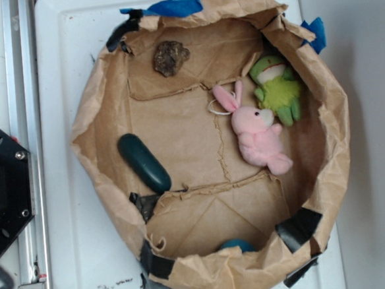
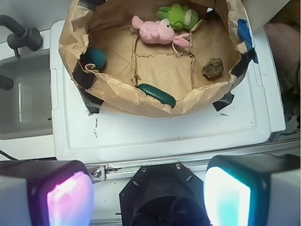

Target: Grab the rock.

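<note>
Inside the paper bag (image 1: 324,142), near its rim, your rock (image 2: 213,68) lies well apart from the fingers (image 2: 70,200), which stand wide, empty, outside the bag.

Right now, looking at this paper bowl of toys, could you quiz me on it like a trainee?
1. True or false: the rock touches the pink rabbit.
2. Which toy lies beside the rabbit: A) green frog B) blue ball C) green oval?
3. Is the tool holding anything?

Key: 1. False, they lie apart. 2. A. 3. No, its fingers are open and outside the bowl.
</note>
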You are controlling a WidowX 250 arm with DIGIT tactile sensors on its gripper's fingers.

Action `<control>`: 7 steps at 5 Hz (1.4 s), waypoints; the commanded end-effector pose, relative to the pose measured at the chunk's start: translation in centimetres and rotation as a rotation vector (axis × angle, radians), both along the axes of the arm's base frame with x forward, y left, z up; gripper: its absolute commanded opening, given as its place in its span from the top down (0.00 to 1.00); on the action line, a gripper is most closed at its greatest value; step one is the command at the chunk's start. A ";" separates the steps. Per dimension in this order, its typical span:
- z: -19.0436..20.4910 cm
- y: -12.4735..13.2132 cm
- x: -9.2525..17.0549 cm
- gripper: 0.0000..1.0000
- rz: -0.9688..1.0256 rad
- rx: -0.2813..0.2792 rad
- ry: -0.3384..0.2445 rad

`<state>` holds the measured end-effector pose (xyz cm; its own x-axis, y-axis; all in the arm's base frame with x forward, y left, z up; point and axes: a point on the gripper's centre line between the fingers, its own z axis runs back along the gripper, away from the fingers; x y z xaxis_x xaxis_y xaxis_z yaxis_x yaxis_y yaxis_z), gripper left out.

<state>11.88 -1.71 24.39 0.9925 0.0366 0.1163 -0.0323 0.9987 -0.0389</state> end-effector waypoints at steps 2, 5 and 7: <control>-0.4 0.7 5.0 0.00 0.049 -0.041 0.006; -5.5 1.2 11.8 0.00 0.413 -0.128 0.055; -5.5 1.2 11.8 0.00 0.413 -0.128 0.055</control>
